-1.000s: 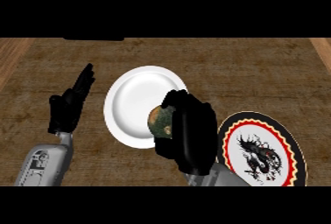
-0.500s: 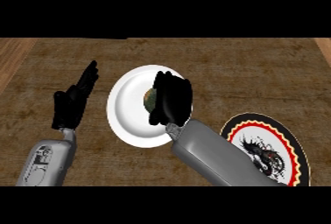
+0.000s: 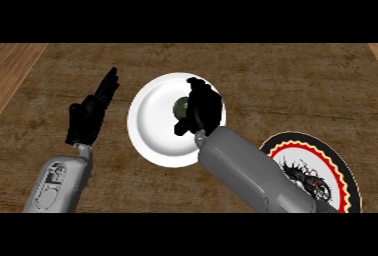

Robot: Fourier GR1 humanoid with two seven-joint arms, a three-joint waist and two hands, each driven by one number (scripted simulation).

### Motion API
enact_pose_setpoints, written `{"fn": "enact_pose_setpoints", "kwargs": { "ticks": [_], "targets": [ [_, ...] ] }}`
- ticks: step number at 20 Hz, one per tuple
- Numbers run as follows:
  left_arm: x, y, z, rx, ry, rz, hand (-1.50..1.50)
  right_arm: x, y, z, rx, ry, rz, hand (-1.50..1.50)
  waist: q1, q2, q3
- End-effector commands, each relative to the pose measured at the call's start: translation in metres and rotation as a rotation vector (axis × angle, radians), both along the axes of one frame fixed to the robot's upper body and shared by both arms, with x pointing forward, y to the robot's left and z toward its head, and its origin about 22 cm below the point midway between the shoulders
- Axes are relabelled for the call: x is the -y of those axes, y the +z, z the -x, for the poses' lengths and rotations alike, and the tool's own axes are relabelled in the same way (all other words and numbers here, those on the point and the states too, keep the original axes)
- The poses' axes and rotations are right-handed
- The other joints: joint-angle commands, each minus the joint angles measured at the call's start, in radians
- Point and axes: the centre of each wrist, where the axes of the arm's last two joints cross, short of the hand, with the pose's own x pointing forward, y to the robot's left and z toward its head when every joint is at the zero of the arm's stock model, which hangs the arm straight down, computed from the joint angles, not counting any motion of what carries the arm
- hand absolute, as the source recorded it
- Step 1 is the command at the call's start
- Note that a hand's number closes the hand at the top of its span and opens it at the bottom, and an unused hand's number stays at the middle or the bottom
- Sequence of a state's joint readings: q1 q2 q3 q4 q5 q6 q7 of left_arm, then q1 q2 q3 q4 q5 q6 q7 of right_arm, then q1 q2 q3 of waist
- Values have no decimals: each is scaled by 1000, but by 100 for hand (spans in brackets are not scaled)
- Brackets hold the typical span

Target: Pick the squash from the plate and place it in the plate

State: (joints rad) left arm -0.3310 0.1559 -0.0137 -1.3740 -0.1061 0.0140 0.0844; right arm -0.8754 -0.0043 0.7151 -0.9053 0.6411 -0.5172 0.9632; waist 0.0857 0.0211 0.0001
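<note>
Where the counter [image 3: 295,85] spreads, a white plate [image 3: 151,132] sits.

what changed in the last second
The right hand, fingers curled round the squash, carried it left, from the right edge of the white plate to over its middle. The open left hand, the white plate and the patterned plate stayed put.

Even flat light; white plate [image 3: 151,135] brightest, counter [image 3: 295,75] dim.
</note>
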Motion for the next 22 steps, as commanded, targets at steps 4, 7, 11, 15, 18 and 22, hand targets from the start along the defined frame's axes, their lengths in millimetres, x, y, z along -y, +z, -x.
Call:
{"fn": "enact_pose_setpoints", "kwargs": {
  "ticks": [4, 7, 11, 15, 18, 22],
  "targets": [
    [-4, 14, -9, 3, 2, -12, 0, -3, -3, -1, 123, -20, -247, -150, 2, 0, 1],
    [5, -5, 0, -8, 27, 1, 0, 1, 1, -2, 247, -72, -379, -150, -14, -3, 1],
    [-9, -4, 4, -24, 65, -11, 0, 3, 3, 4, 320, -145, -509, -150, -51, -17, 1],
    [-23, -5, 16, -47, 86, -7, 0, 15, -15, 17, 367, -227, -559, -150, -85, -28, 0],
    [-32, -11, 24, -23, 89, -3, 0, 40, -4, 21, 390, -262, -610, -150, -100, -29, 0],
    [-40, -27, 31, -43, 127, 4, 0, 79, -22, 73, 395, -252, -612, -150, -113, -29, 0]
  ]
}}
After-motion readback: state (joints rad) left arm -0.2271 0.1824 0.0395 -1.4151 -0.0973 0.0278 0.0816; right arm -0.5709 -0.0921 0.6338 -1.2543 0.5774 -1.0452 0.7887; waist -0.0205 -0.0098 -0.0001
